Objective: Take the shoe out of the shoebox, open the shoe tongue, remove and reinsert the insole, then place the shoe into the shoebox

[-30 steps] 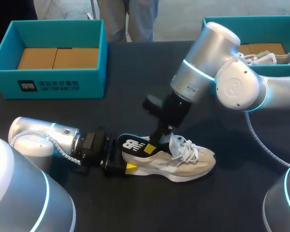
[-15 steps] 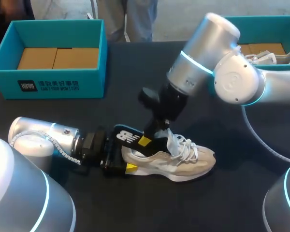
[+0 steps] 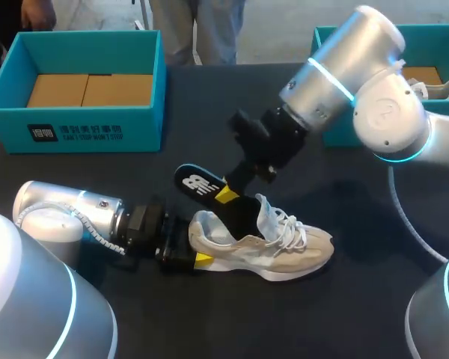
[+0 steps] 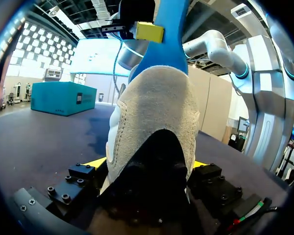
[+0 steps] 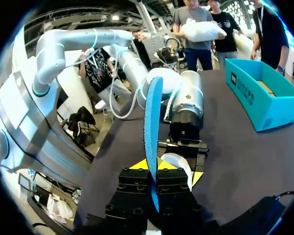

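A beige sneaker (image 3: 284, 250) with white laces lies on the black table, toe pointing right. My left gripper (image 3: 193, 247) comes in low from the left, its fingers pressed on both sides of the heel (image 4: 154, 112). The insole (image 3: 198, 183), black on top with a white logo and blue beneath, slants up out of the shoe's opening. My right gripper (image 3: 226, 196) is shut on it just below the logo. In the right wrist view the insole (image 5: 153, 112) stands edge-on between the yellow tips (image 5: 152, 166), with the heel (image 5: 176, 161) just ahead. Its front end is hidden inside the shoe.
A teal shoebox (image 3: 75, 127) lined with brown cardboard stands at the back left. A second teal box (image 3: 404, 28) at the back right holds another pale shoe (image 3: 423, 90), partly hidden by my right arm.
My right gripper has risen and swung back to the right with the insole, drawing most of it out of the shoe. The left arm and the shoe have stayed put.
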`<action>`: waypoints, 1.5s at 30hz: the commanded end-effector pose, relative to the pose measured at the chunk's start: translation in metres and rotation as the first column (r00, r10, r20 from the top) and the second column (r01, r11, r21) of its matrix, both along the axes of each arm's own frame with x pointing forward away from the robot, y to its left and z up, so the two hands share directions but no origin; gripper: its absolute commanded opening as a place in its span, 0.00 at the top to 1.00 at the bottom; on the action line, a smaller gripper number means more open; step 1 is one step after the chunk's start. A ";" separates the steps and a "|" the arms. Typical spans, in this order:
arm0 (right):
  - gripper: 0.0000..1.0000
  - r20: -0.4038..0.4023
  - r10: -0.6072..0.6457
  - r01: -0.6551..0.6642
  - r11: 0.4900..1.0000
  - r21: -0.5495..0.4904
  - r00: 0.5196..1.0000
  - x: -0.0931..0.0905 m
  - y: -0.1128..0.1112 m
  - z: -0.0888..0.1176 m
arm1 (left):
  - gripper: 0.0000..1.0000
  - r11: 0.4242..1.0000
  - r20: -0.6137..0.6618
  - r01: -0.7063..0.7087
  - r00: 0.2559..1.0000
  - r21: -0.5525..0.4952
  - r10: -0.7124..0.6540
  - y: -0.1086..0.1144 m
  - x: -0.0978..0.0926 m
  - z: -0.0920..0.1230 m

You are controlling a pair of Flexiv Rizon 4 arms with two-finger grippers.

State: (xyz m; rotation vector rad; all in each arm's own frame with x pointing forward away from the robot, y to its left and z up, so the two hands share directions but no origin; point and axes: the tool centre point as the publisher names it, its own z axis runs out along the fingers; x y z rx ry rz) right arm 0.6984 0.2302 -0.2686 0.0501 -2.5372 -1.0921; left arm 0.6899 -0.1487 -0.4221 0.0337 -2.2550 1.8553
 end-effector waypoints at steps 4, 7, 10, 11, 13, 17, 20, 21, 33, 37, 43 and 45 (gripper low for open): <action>1.00 0.003 -0.012 0.012 1.000 0.017 1.000 -0.004 -0.004 -0.001 | 1.00 1.000 -0.001 -0.001 1.000 0.001 0.001 0.000 0.001 -0.004; 1.00 0.003 -0.012 0.012 1.000 0.017 1.000 -0.004 -0.004 -0.001 | 1.00 1.000 -0.001 -0.001 1.000 0.001 0.001 0.000 0.001 -0.004; 1.00 0.006 -0.013 0.013 0.999 0.046 1.000 0.000 0.000 0.002 | 1.00 1.000 -0.001 -0.001 1.000 0.001 0.001 0.000 0.001 -0.004; 1.00 0.011 -0.012 0.012 0.998 0.054 1.000 0.004 0.005 0.006 | 1.00 1.000 -0.001 -0.001 1.000 0.001 0.001 0.000 0.001 -0.004; 1.00 0.032 0.004 -0.007 0.995 0.096 0.999 0.010 0.011 0.017 | 1.00 1.000 -0.001 -0.001 1.000 0.001 0.001 0.000 0.001 -0.004; 1.00 0.047 -0.004 -0.004 0.985 0.173 0.999 0.018 0.011 0.043 | 1.00 1.000 -0.001 -0.001 1.000 0.001 0.001 0.000 0.001 -0.004; 1.00 0.056 -0.025 0.011 0.970 0.241 0.998 0.021 0.005 0.061 | 1.00 1.000 -0.001 -0.001 1.000 0.001 0.001 0.000 0.001 -0.004; 1.00 0.063 -0.027 0.010 0.967 0.255 0.998 0.022 0.004 0.068 | 1.00 1.000 -0.001 -0.001 1.000 0.001 0.001 0.000 0.001 -0.004; 1.00 0.009 -0.114 0.099 0.896 0.433 0.993 0.028 -0.038 0.145 | 1.00 1.000 -0.001 -0.001 1.000 0.001 0.001 0.000 0.001 -0.004; 1.00 0.009 -0.114 0.099 0.896 0.433 0.993 0.028 -0.038 0.145 | 1.00 1.000 -0.001 -0.001 1.000 0.001 0.001 0.000 0.001 -0.004; 1.00 0.009 -0.114 0.099 0.896 0.433 0.993 0.028 -0.038 0.145 | 1.00 1.000 -0.001 -0.001 1.000 0.001 0.001 0.000 0.001 -0.004; 1.00 0.009 -0.114 0.099 0.896 0.433 0.993 0.028 -0.038 0.145 | 1.00 1.000 -0.001 -0.001 1.000 0.001 0.001 0.000 0.001 -0.004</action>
